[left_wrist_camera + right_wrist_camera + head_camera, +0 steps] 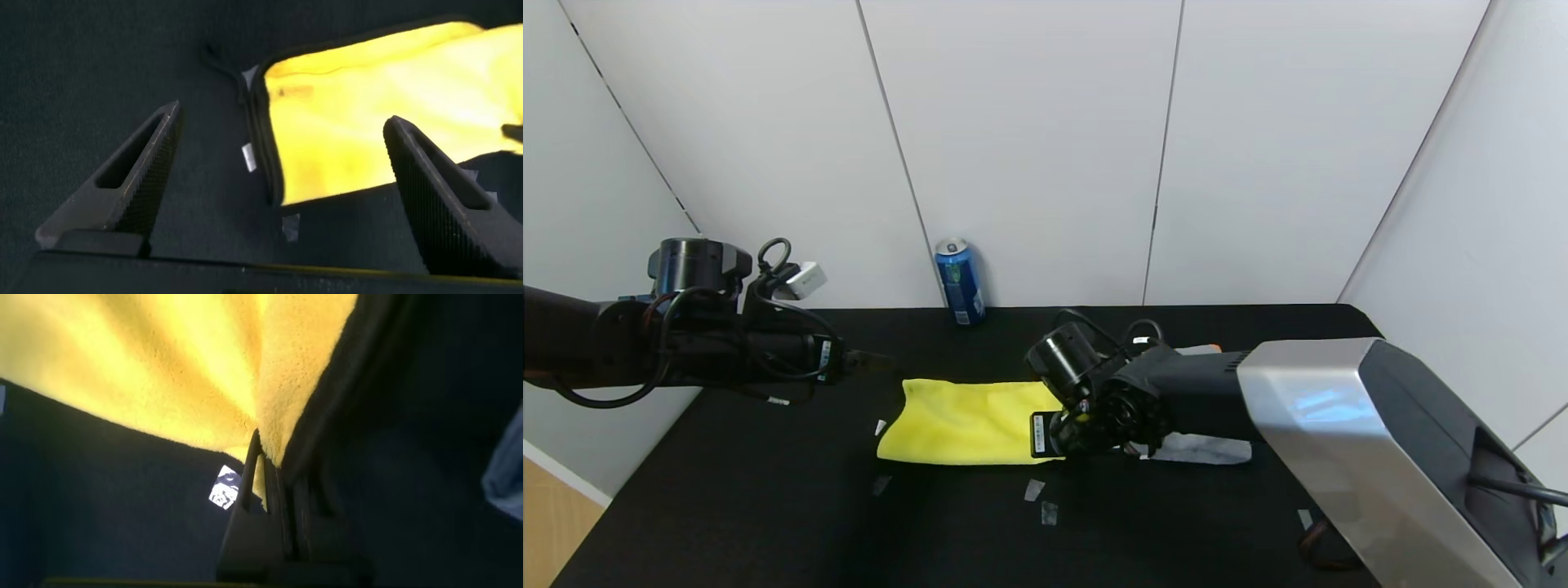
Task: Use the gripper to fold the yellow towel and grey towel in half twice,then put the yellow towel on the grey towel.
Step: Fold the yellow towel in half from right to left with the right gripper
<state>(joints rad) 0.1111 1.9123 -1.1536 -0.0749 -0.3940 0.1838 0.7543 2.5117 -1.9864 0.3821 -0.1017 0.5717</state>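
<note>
From the head camera, the yellow towel [968, 420] lies folded into a long strip on the black table [768, 506], in front of the blue can [960, 282] that stands at the back wall. The right arm reaches in low from the right, forearm nearly level, wrist bent down so that the right gripper [1068, 431] meets the end of the yellow towel farther from the left arm. Just past that gripper, away from the yellow towel, a pale part of the grey towel [1201, 447] shows under the arm, with an orange bit at its far edge. The left arm stretches out level, above the table, and the left gripper [870, 359] hangs near the yellow towel's other end without touching it. A few small tape scraps [1034, 490] lie in front of the yellow towel.

In the left wrist view, the left gripper [282, 175] has its two ribbed fingers [135, 184] spread wide, nothing between them; beyond them lies the yellow towel [368, 122], its black trim along the near end.

In the right wrist view, the right gripper [263, 478] has its jaws pressed together on the edge of the yellow towel [163, 367], the cloth bunching into folds at the pinch. A pale corner of the grey towel [507, 474] shows off to one side, apart from the yellow one.
</note>
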